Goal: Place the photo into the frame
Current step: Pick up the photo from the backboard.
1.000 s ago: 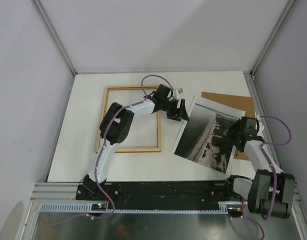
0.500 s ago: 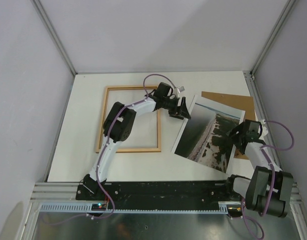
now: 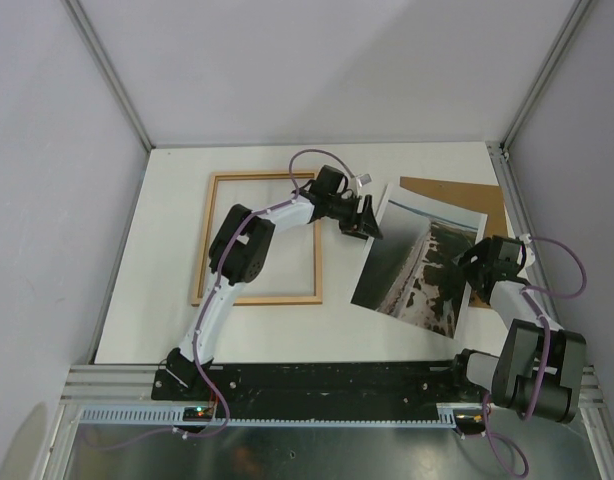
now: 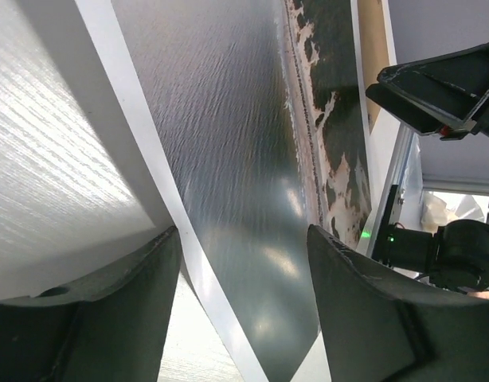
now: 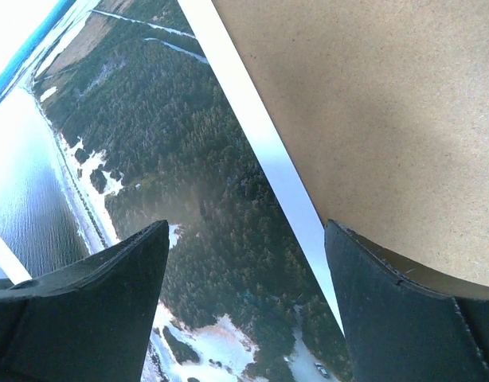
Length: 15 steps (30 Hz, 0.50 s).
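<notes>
Jaws of left end effector (image 4: 244, 235) wide apart and empty over white left border of photo (image 3: 417, 265), right end effector (image 5: 246, 231) likewise agape and empty above its right edge — overlapping brown backing board (image 3: 457, 192) — photo on worktop (image 3: 157, 320), right of frame (image 3: 267, 298).

Photo (image 3: 419, 262) (glossy coastline print) lies tilted, R of light-wood frame (image 3: 257, 175), not touching.

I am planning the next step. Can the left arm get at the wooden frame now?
Probably yes. The frame lies flat beside the left arm, nothing lying on it; the left claw hangs open just past its right rail.
</notes>
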Motion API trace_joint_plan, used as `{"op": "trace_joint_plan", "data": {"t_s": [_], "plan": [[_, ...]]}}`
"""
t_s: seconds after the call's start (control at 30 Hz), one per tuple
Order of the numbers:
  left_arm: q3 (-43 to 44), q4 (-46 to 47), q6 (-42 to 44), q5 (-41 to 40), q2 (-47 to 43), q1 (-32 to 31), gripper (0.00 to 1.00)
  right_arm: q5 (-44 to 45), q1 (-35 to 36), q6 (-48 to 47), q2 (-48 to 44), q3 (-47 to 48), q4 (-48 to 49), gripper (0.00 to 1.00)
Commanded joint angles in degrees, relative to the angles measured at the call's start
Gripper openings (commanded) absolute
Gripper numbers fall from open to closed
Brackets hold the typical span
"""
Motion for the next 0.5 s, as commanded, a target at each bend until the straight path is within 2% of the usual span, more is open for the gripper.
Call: {"op": "trace_joint_plan", "data": {"t_s": [0.0, 0.47], "plan": [[0.1, -2.6, -2.7, 0.7, 0.5, -0.8, 0.66, -3.5, 0.1, 0.6, 1.8, -1.0, -1.1, 0.83], [-2.9, -2.2, -5.3, 3.3, -6.2, -0.1, 0.42, -4.7, 0.2, -0.7, 1.7, -1.1, -1.0, 0.83]]}}
